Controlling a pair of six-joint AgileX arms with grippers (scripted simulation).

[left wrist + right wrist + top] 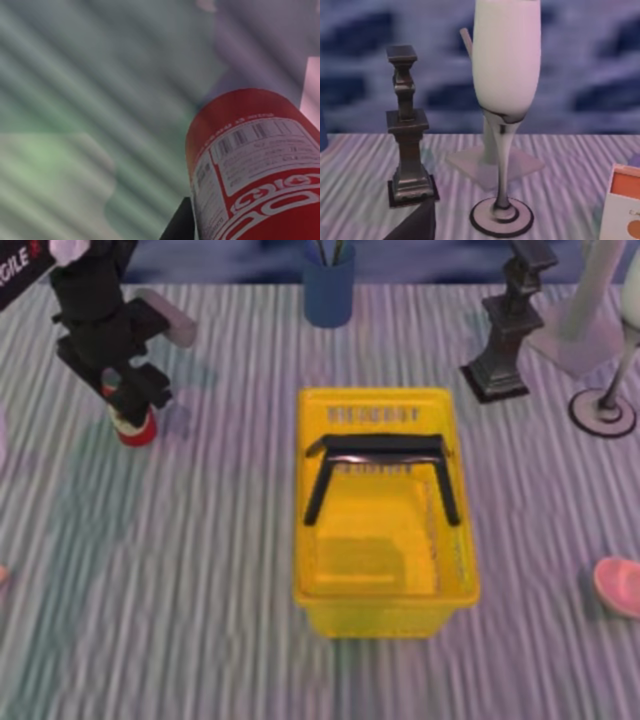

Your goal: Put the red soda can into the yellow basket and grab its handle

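Bench: striped pale grey-lilac surface (200, 590) under a mottled blue backdrop.
Top view, basket: yellow basket (386, 612) stands upright at mid-bench, slightly right of centre, holding nothing that can be seen.
Top view, handle: black handle (380, 448) raised across the basket's far half, both legs running down to the side walls; no tool touches it.
Top view, can: red can (137, 427) at the far left of the bench, well apart from the basket, mostly hidden under the left tool.
Top view, left tool: left tool (128, 396) sits directly over the can's top, clenched on the can.
Top view, other things: blue cup (329, 292) at the far edge; dark candlestick (507, 340) far right; glass base (603, 410) just beside it; pink object (620, 585) at the right edge.
Left wrist view: can (255, 170) fills the near side, barcode label facing the camera; dark finger (181, 225) lies against its side.
Right wrist view: candlestick (409, 135) and tall pale glass (504, 100) stand side by side on the bench; dark finger of the right tool shows at the bottom edge, left of centre.
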